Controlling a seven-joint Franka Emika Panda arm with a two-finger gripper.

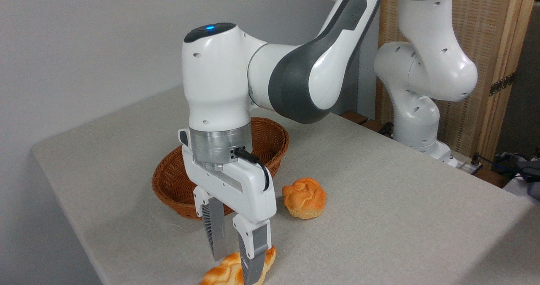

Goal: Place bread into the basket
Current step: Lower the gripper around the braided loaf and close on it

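Nearest me lies the braided loaf (230, 272), golden with pale edges, flat on the table (400, 217) in front of the basket (177, 184). My gripper (236, 255) is down over it, one finger on each side, but it is not squeezing yet. Lifting and dropping it in are still left. Beside the basket sits a round knotted bun (304, 197). The basket looks empty.

Woven wicker basket (276, 143); matt cloth table (400, 217) — glossy plastic arm (295, 78).
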